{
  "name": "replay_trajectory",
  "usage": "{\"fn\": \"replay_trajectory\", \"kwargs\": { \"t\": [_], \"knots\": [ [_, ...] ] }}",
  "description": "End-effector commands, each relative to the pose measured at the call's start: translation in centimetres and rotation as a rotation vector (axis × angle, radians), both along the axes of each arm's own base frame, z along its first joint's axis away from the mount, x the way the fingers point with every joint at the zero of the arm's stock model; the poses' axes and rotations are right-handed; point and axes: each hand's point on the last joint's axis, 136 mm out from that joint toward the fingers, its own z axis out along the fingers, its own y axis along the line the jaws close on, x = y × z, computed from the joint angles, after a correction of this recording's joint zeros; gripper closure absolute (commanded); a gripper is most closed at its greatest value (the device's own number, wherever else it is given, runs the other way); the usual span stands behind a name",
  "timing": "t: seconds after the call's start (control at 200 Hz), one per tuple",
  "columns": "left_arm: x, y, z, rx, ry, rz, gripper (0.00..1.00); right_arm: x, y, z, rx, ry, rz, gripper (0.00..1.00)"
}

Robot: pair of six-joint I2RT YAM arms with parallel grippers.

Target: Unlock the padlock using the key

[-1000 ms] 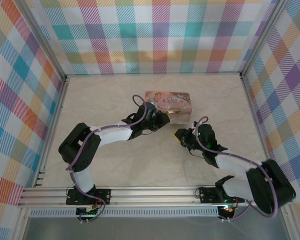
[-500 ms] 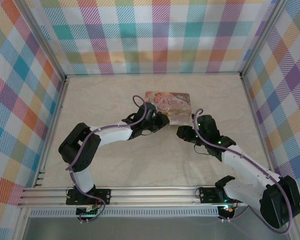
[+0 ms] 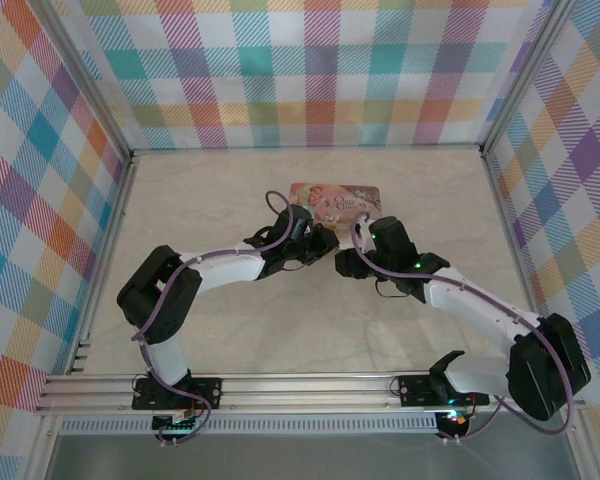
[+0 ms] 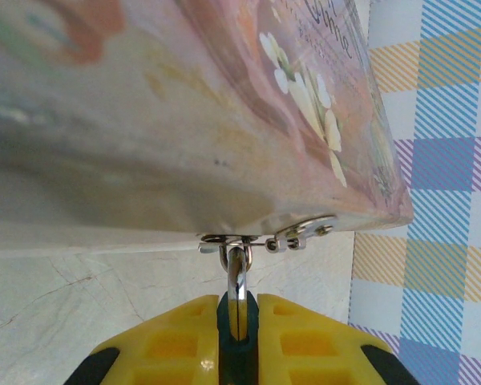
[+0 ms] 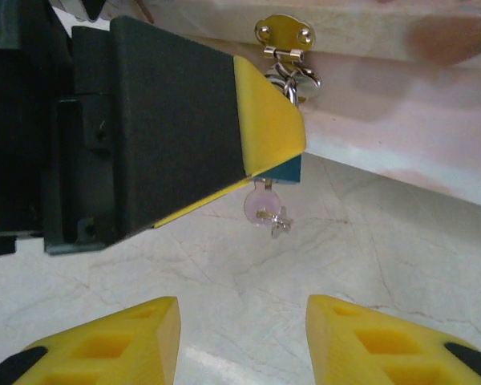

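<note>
padlock (image 4: pixel 237 325) at tin (image 4: pixel 184 120) near edge, key (image 5: pixel 261 205) just beside

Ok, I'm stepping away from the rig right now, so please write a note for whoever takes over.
Left gripper: shut on the tiny dark-blue padlock, whose silver shackle hooks through the brass latch of the pink illustrated rectangular tin.
Right gripper: open, empty, facing the padlock.
Key: small pale-headed metal key hanging under the padlock, apparently in its keyhole.
Done: padlock held steady. Left: grip key, turn it, free the shackle.

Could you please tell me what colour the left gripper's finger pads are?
Yellow, clearest in the left wrist view, where the pads clamp the padlock.
</note>
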Motion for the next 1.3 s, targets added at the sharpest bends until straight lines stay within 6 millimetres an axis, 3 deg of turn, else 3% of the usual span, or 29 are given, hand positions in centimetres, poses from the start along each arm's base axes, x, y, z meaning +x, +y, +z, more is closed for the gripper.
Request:
{"fn": "replay_trajectory", "kwargs": {
  "t": [0.0, 1.0, 1.205, 1.295],
  "knots": [
    [-0.2, -1.4, 3.7, -0.077, -0.054, -0.039, 0.87, 1.0, 0.3, 0.7, -0.053, -0.056, 0.02, 0.55],
    [-0.2, -1.7, 3.6, -0.094, -0.039, -0.044, 0.87, 4.2, 1.9, -0.6, -0.128, -0.097, 0.045, 0.62],
    [-0.3, -1.8, 3.4, -0.095, -0.034, -0.048, 0.87, 4.6, 2.2, -0.2, -0.116, -0.112, 0.041, 0.71],
    [-0.3, -1.8, 3.4, -0.096, -0.033, -0.049, 0.87, 4.7, 2.3, -0.1, -0.111, -0.116, 0.043, 0.84]
  ]
}}
